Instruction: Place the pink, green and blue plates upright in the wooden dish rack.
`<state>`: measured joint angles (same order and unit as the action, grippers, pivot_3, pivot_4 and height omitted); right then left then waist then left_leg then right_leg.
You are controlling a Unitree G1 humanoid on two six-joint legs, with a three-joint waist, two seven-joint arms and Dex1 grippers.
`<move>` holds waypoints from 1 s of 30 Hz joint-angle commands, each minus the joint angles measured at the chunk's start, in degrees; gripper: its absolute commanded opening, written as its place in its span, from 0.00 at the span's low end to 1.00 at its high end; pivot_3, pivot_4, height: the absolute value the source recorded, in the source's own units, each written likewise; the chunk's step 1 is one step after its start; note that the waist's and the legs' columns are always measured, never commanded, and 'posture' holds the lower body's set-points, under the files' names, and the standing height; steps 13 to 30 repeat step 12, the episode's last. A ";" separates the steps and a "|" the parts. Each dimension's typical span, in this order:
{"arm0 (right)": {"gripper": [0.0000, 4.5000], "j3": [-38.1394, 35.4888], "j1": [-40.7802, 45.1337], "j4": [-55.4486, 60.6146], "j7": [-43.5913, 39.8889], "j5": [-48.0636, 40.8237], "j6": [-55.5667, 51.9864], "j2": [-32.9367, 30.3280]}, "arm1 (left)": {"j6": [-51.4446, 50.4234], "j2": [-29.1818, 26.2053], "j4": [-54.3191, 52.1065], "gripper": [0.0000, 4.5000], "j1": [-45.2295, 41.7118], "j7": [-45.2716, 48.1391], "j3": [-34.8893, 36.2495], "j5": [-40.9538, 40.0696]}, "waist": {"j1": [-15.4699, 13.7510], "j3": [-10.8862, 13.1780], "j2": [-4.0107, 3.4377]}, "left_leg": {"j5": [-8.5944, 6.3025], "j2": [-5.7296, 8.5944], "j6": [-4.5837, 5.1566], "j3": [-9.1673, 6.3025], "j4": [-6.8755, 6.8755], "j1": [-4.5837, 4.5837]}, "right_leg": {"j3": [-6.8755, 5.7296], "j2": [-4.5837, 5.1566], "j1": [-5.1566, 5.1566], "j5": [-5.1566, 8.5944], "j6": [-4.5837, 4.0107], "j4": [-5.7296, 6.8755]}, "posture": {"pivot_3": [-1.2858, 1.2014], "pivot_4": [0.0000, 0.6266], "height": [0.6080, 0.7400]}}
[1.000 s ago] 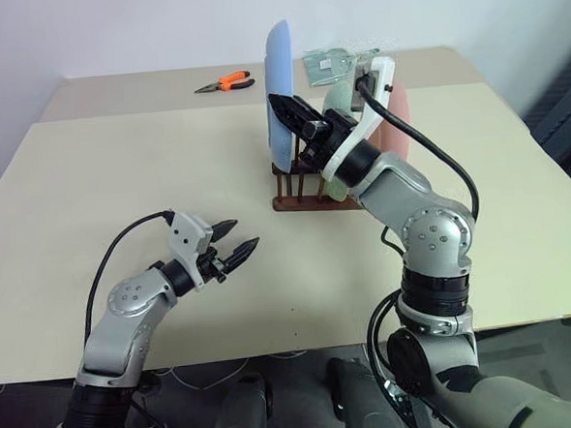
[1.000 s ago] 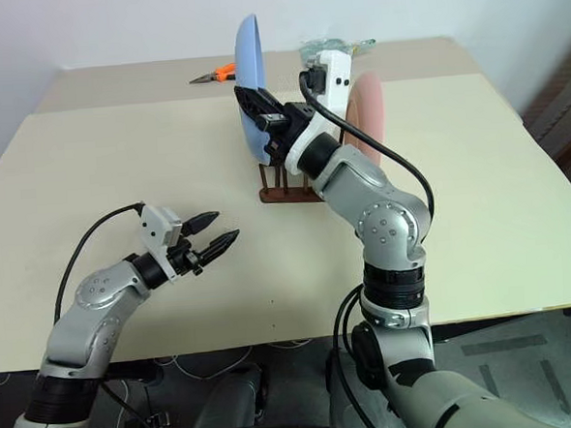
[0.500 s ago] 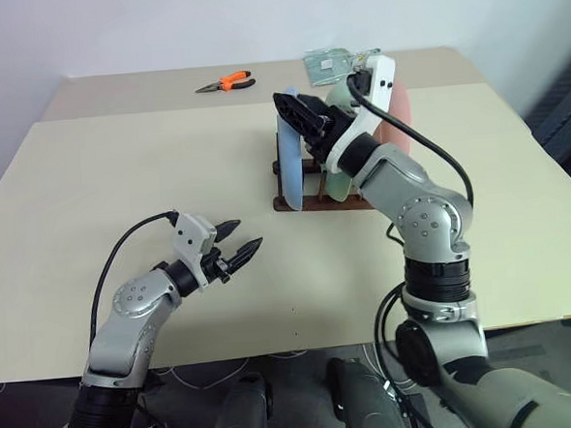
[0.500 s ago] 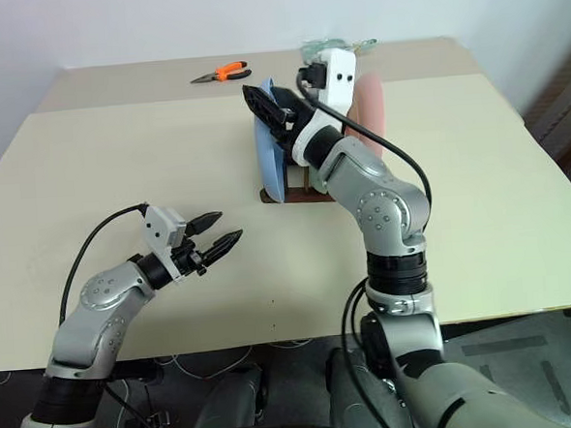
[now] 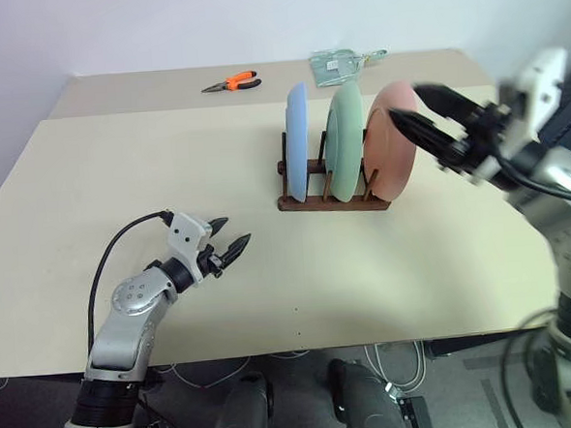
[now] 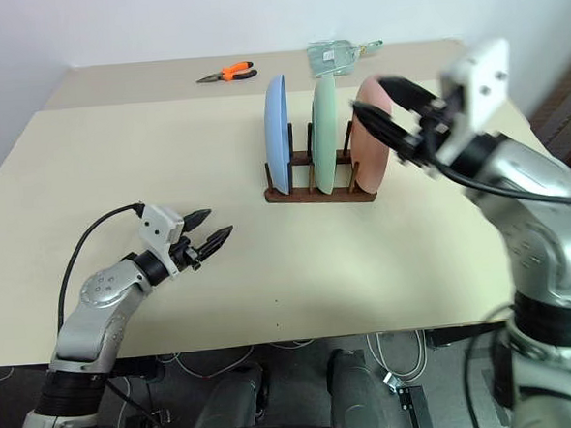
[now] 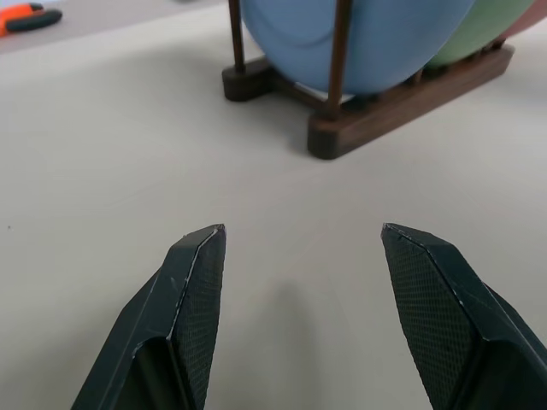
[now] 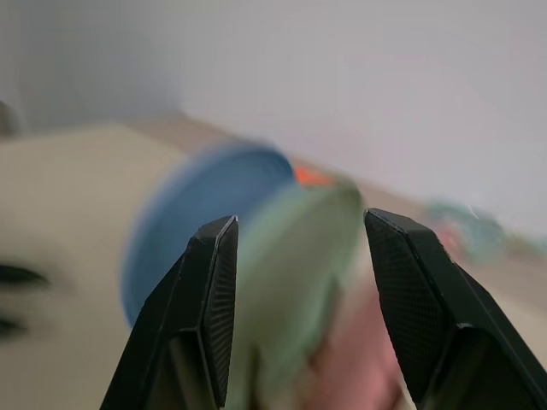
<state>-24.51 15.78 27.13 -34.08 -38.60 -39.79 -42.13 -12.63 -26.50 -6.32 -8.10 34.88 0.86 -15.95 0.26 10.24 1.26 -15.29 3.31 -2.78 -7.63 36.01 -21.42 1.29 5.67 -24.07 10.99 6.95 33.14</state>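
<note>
Right gripper is up off the table with its jaws apart and nothing in them, just right of the pink plate. From there going left it's the green plate, then the blue plate, all upright on edge in the wooden dish rack. Left gripper is also spread and empty, low over the table, well to the near left, so the right arm's closer if anything needs a nudge.

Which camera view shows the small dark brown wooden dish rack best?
The left eye view: the small dark brown wooden dish rack appears whole, holding three upright plates. The right eye view shows it much the same. The left wrist view shows one end close up. In the right wrist view I cannot make it out.
</note>
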 commanded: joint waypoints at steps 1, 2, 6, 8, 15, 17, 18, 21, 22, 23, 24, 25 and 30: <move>0.52 -2.76 -8.53 -3.79 -2.68 5.45 4.82 -1.72 | 3.42 -3.15 2.36 0.66 0.03 0.88 3.38 1.54 | 0.27 -0.01 -0.01 | 0.00 -0.01 0.00 0.03 0.02 0.01 | 0.00 0.00 0.00 0.00 0.00 0.01 | 0.52 0.24 1.00; 0.52 -1.94 -10.84 -4.98 -3.11 7.27 6.50 -1.79 | 4.24 -3.97 3.31 0.66 0.32 1.08 3.94 1.89 | 0.38 -0.01 -0.01 | 0.00 -0.02 0.00 0.08 0.02 0.03 | 0.03 0.00 0.00 0.00 0.00 0.02 | 0.52 0.24 1.00; 0.52 3.49 -14.67 -9.32 -3.25 14.79 13.31 -1.41 | 5.49 -5.54 4.86 0.66 1.91 1.27 5.78 1.95 | 0.63 0.01 -0.16 | 0.00 -0.07 0.00 0.22 0.02 0.08 | 0.08 -0.01 -0.03 0.01 -0.02 0.03 | 0.52 0.24 1.00; 0.52 4.81 -14.82 -11.29 -3.22 16.68 15.55 -0.92 | 5.99 -5.48 4.58 0.66 2.71 1.19 5.84 2.37 | 0.41 0.01 -0.16 | 0.00 -0.08 0.00 0.23 0.05 0.06 | 0.08 0.00 -0.04 0.02 -0.01 0.02 | 0.52 0.24 1.00; 0.52 8.00 -11.76 -17.05 -2.81 19.51 19.19 0.51 | 6.09 -4.65 3.04 0.66 4.31 -0.45 6.10 2.98 | 0.21 0.01 -0.13 | 0.00 -0.07 -0.01 0.22 0.12 0.02 | 0.08 0.00 -0.02 -0.04 -0.07 0.00 | 0.52 0.24 1.00; 0.52 8.00 -11.76 -17.05 -2.81 19.51 19.19 0.51 | 6.09 -4.65 3.04 0.66 4.31 -0.45 6.10 2.98 | 0.21 0.01 -0.13 | 0.00 -0.07 -0.01 0.22 0.12 0.02 | 0.08 0.00 -0.02 -0.04 -0.07 0.00 | 0.52 0.24 1.00; 0.52 8.00 -11.76 -17.05 -2.81 19.51 19.19 0.51 | 6.09 -4.65 3.04 0.66 4.31 -0.45 6.10 2.98 | 0.21 0.01 -0.13 | 0.00 -0.07 -0.01 0.22 0.12 0.02 | 0.08 0.00 -0.02 -0.04 -0.07 0.00 | 0.52 0.24 1.00; 0.52 8.00 -11.76 -17.05 -2.81 19.51 19.19 0.51 | 6.09 -4.65 3.04 0.66 4.31 -0.45 6.10 2.98 | 0.21 0.01 -0.13 | 0.00 -0.07 -0.01 0.22 0.12 0.02 | 0.08 0.00 -0.02 -0.04 -0.07 0.00 | 0.52 0.24 1.00; 0.52 8.00 -11.76 -17.05 -2.81 19.51 19.19 0.51 | 6.09 -4.65 3.04 0.66 4.31 -0.45 6.10 2.98 | 0.21 0.01 -0.13 | 0.00 -0.07 -0.01 0.22 0.12 0.02 | 0.08 0.00 -0.02 -0.04 -0.07 0.00 | 0.52 0.24 1.00; 0.52 8.00 -11.76 -17.05 -2.81 19.51 19.19 0.51 | 6.09 -4.65 3.04 0.66 4.31 -0.45 6.10 2.98 | 0.21 0.01 -0.13 | 0.00 -0.07 -0.01 0.22 0.12 0.02 | 0.08 0.00 -0.02 -0.04 -0.07 0.00 | 0.52 0.24 1.00; 0.52 8.00 -11.76 -17.05 -2.81 19.51 19.19 0.51 | 6.09 -4.65 3.04 0.66 4.31 -0.45 6.10 2.98 | 0.21 0.01 -0.13 | 0.00 -0.07 -0.01 0.22 0.12 0.02 | 0.08 0.00 -0.02 -0.04 -0.07 0.00 | 0.52 0.24 1.00; 0.52 8.00 -11.76 -17.05 -2.81 19.51 19.19 0.51 | 6.09 -4.65 3.04 0.66 4.31 -0.45 6.10 2.98 | 0.21 0.01 -0.13 | 0.00 -0.07 -0.01 0.22 0.12 0.02 | 0.08 0.00 -0.02 -0.04 -0.07 0.00 | 0.52 0.24 1.00; 0.52 8.00 -11.76 -17.05 -2.81 19.51 19.19 0.51 | 6.09 -4.65 3.04 0.66 4.31 -0.45 6.10 2.98 | 0.21 0.01 -0.13 | 0.00 -0.07 -0.01 0.22 0.12 0.02 | 0.08 0.00 -0.02 -0.04 -0.07 0.00 | 0.52 0.24 1.00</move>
